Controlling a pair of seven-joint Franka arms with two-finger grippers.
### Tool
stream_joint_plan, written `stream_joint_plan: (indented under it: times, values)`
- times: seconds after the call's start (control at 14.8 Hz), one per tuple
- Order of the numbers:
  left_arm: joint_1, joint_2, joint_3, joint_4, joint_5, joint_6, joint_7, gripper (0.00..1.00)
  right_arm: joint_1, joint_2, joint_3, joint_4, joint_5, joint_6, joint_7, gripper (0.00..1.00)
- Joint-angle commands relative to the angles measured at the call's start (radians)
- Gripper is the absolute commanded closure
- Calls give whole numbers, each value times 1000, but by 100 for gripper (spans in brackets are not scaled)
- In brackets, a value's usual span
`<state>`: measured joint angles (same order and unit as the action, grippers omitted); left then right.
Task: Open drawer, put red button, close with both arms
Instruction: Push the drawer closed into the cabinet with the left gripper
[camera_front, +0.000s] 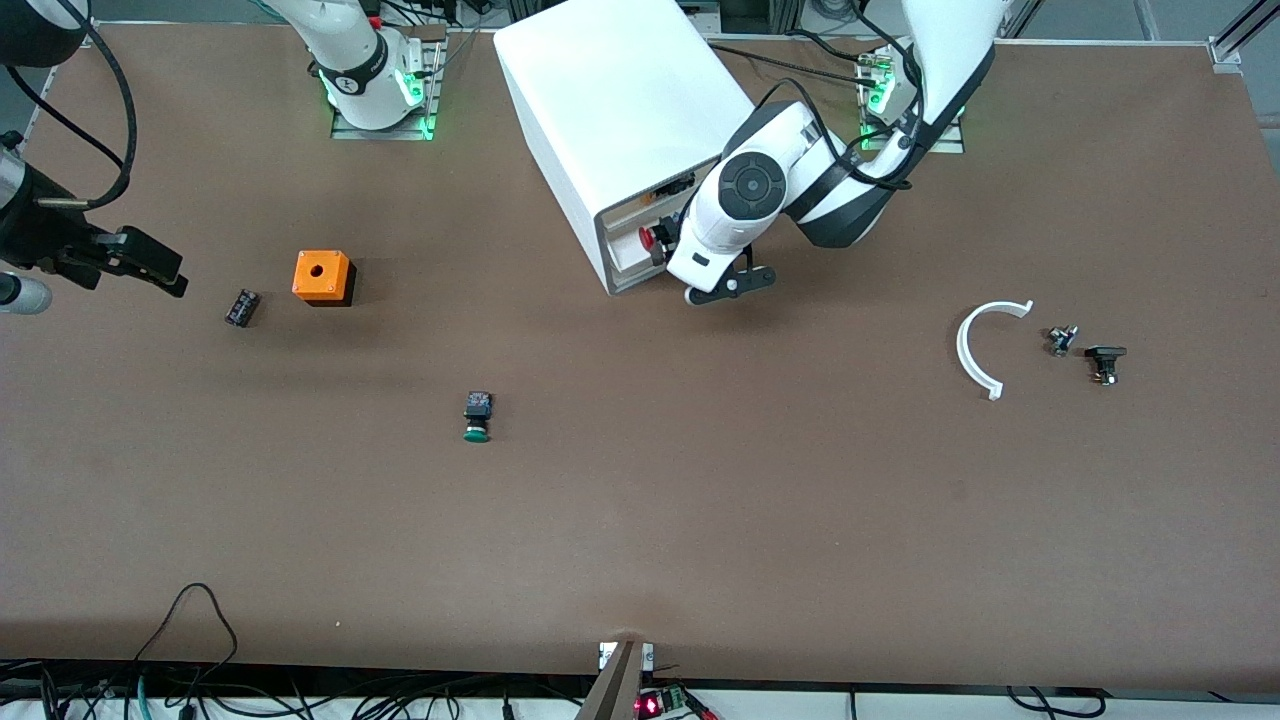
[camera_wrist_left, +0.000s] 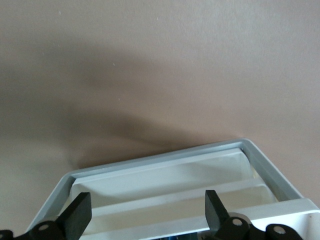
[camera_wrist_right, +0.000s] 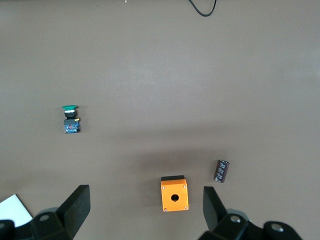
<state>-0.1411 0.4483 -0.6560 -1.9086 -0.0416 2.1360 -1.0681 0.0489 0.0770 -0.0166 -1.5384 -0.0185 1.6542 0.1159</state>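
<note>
My left pincer (camera_front: 728, 288) hangs at the front of the white four-drawer box cabinet (camera_front: 625, 110), fingers (camera_wrist_left: 79, 212) spread wide and holding nothing. In the left wrist view the white plastic tray drawer (camera_wrist_left: 165, 172) shows between and under the fingers; whether they touch it I cannot tell. The small red-capped push button (camera_front: 649, 238) sits at the cabinet front, just beside my left wrist — its red cap shows in the front view, the rest is hidden by the arm.

My right pincer (camera_front: 135, 262) waits over the right arm's end of the brown table (camera_front: 700, 520), also spread wide and empty. Near it on the table lie a small dark cylinder (camera_front: 241, 307) and an orange box with a round hole (camera_front: 322, 276). The green-capped push button (camera_front: 478, 417) lies nearer the front camera. Toward the left arm's end lie a white curved plastic strip (camera_front: 982, 345) and two small dark parts (camera_front: 1085, 352).
</note>
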Motion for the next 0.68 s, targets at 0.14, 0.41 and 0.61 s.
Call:
stream_joint_plan:
  times: [0.14,0.41,0.61]
  values:
    - [12,-36,-39,-40,-27,1,-30,0,5,-39,3,-40,-15,10,18,0]
    - [12,-36,-47,-44,-57,1,-30,0,5,-39,3,-40,-15,9,18,0]
    - [11,-34,-47,-44,-57,1,-30,0,5,-39,3,-39,-24,9,16,0]
